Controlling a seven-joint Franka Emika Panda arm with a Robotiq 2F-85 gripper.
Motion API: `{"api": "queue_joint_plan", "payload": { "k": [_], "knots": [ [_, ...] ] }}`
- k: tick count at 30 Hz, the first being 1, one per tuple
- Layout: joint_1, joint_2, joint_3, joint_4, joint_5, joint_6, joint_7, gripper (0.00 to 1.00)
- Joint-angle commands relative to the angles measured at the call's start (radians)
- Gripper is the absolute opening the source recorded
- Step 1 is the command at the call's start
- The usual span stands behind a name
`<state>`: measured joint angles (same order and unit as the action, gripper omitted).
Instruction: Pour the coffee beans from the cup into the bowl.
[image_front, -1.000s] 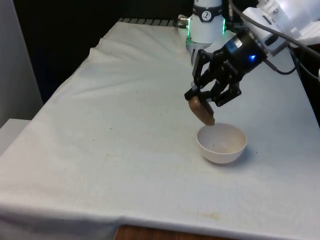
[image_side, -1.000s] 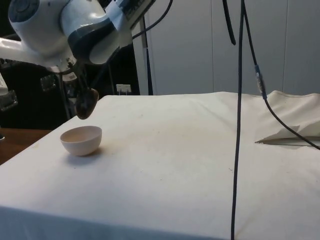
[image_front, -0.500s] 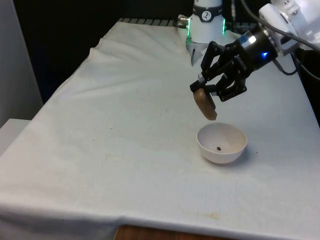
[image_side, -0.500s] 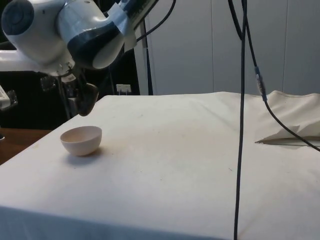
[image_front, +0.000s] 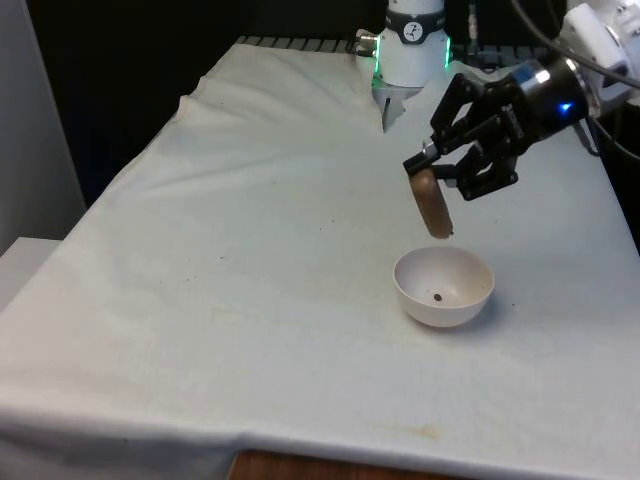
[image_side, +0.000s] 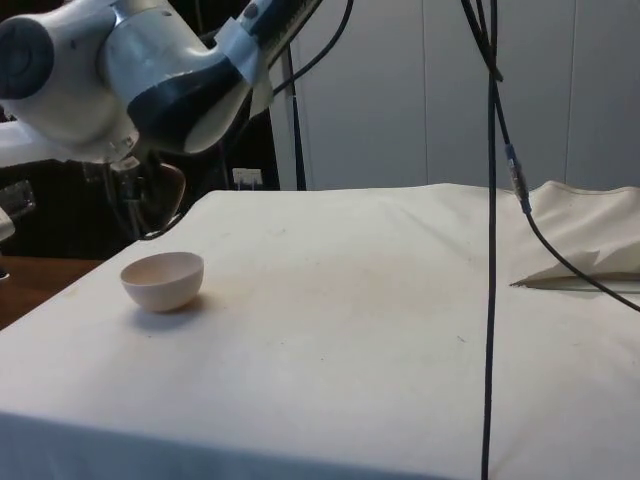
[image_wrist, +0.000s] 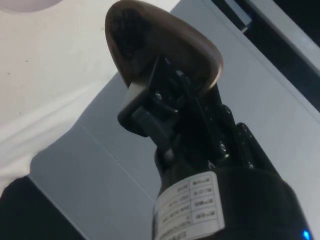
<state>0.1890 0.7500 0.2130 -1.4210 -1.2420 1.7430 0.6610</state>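
Note:
A white bowl (image_front: 444, 287) stands on the cloth towards the front view's right, with one dark coffee bean lying inside it. Above its far rim hangs a brown cup (image_front: 433, 205), tipped steeply so its mouth points down. My black gripper (image_front: 438, 172) is shut on the cup's upper end. In the side view the bowl (image_side: 163, 280) sits near the table's left edge, the cup (image_side: 163, 196) dark above it. In the wrist view the cup (image_wrist: 160, 47) is clamped between the fingers (image_wrist: 150, 107), its open inside facing the camera.
The white cloth (image_front: 250, 250) covers the whole table, its near edge at the front view's bottom. A rumpled fold of cloth (image_side: 585, 262) lies at the side view's right. Black cables (image_side: 490, 200) hang down in front of the side camera.
The gripper has lifted the tipped cup up and towards the front view's right, away from the bowl's rim. A bean has appeared in the bowl.

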Motion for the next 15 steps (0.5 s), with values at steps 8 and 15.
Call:
{"api": "queue_joint_plan", "payload": {
  "k": [8,15],
  "knots": [
    [0.006,0.034,0.027,0.021,-0.071,-0.064,0.025,0.01],
    [0.0,0.048,0.049,0.016,-0.125,-0.094,0.045,0.01]
  ]
}}
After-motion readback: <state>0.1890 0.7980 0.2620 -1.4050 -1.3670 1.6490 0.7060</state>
